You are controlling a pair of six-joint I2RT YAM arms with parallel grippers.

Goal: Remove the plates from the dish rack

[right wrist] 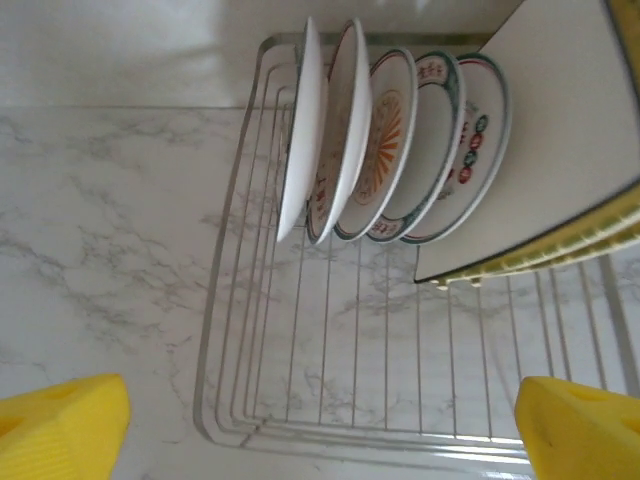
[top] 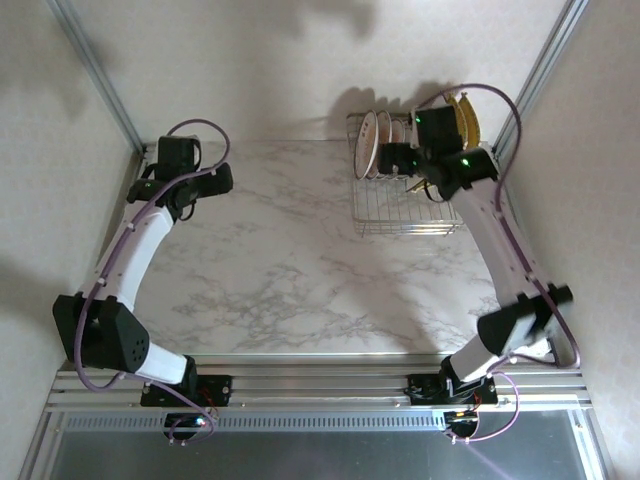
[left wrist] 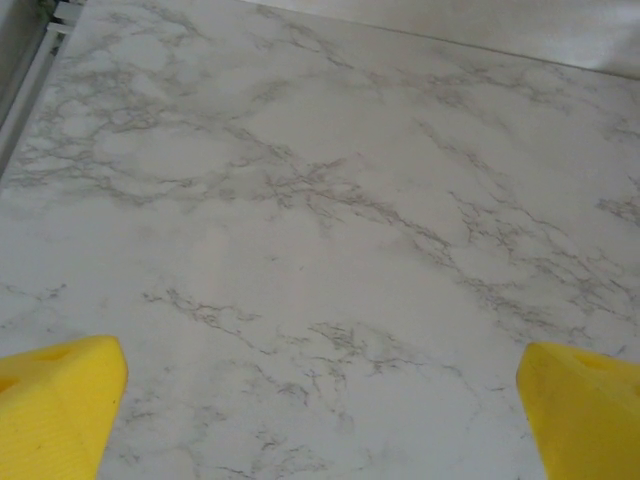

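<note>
The left arm (top: 140, 235) reaches up the left side of the marble surface (top: 280, 270). The left jaws stand wide apart with nothing between them, yellow fingertips (left wrist: 55, 405) over bare marble, well apart from the dish rack (top: 405, 215) at the far right. The right arm (top: 495, 230) reaches over that rack, and the right jaws are likewise spread wide and empty, one fingertip off the rack's left side, the other near its right corner. Ahead of them, untouched, five round plates (right wrist: 385, 150) stand on edge in a close row. Right of these leans a white square plate (right wrist: 560, 130), with yellow woven plates (right wrist: 600, 235) just behind it.
</note>
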